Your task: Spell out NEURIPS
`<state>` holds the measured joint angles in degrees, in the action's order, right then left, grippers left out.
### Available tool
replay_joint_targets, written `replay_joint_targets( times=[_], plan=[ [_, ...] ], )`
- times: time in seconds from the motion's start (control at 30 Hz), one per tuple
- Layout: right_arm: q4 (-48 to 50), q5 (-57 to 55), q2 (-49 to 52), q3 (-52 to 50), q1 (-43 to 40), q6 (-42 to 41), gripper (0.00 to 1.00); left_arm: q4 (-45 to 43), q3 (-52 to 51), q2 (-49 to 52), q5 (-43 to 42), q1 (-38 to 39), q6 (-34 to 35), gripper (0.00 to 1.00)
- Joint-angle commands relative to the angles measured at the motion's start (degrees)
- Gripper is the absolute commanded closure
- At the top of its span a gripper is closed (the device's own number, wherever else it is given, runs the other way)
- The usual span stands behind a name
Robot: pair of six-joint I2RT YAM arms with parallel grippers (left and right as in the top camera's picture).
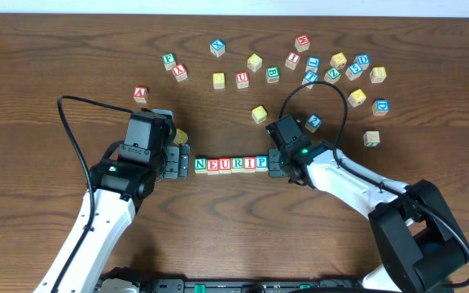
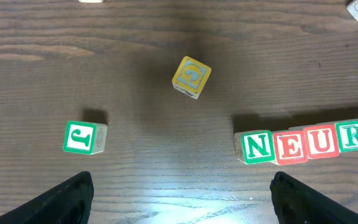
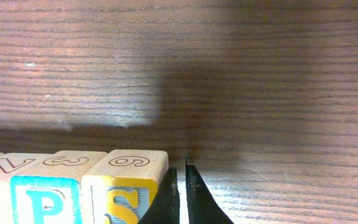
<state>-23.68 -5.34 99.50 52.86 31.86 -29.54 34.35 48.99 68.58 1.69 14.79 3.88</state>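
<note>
Left gripper (image 1: 177, 159): released, jaws spread wide and holding nothing. It is parked just beside the N end, well above the table.

Green J cube (image 2: 79, 137) and one yellow cube (image 2: 191, 76) lie loose near it, and neither belongs to the word.

NEURIPS row (image 1: 230, 164): overhead reads N, E, U, R, I, P. The right wrist view shows the yellow S cube (image 3: 124, 193) touching P.

Count: seven cubes, one per letter.

Right gripper (image 3: 180, 186): clenched and empty, fingers against S's outer face. I judge this a nudge to close the gaps.

Spare cubes (image 1: 338, 59): over twenty, scattered well apart from the row.
</note>
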Motion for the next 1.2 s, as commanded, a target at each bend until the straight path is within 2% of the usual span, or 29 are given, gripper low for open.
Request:
replay_joint_targets(
  times=[0.0,0.4,0.77,1.0,1.17],
  plan=[
    [0.2,0.1,0.5,0.7,0.5,-0.7,0.99,0.2,1.2,0.3,0.5,0.0,0.1,0.10],
    [-0.1,-8.2,0.5,0.7,0.3,-1.3,0.99,0.2,1.2,0.3,0.5,0.0,0.1,0.10],
    [0.1,-10.6,-2.7,3.8,-1.4,0.4,0.99,0.2,1.2,0.3,0.5,0.0,0.1,0.10],
    [0.0,-10.1,-7.5,6.8,-0.4,3.1,0.99,0.4,1.2,0.3,0.5,0.0,0.1,0.10],
    [0.1,-3.1,-11.5,6.8,2.4,7.7,0.99,0.4,1.2,0.3,0.5,0.0,0.1,0.10]
  ],
)
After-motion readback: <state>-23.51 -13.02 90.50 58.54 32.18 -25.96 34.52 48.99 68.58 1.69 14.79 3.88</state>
